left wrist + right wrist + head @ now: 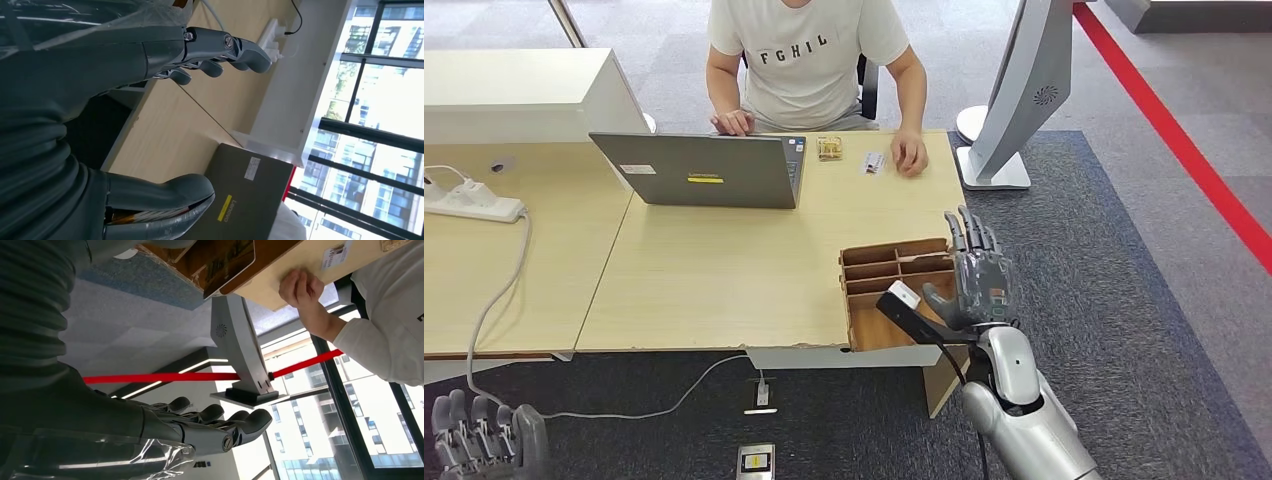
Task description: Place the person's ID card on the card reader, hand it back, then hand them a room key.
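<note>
The ID card (874, 162) lies flat on the table's far edge, just beside the person's hand (911, 155); the right wrist view shows the card (335, 255) by that hand (300, 287) too. A black camera mount (916, 314) with a white end juts from my right wrist over the near part of the wooden divided tray (894, 262). My right hand (974, 272) is raised at the tray's right side, fingers (210, 424) spread and holding nothing. My left hand (484, 435) hangs low, below the table's near-left edge, its fingers (220, 50) and thumb (165, 200) apart, holding nothing.
A grey laptop (699, 170) stands open toward the seated person. A small brown packet (829, 148) lies near the ID card. A white power strip (469, 203) and its cable are on the left desk. A white monitor stand (1004, 130) rises at the table's right end.
</note>
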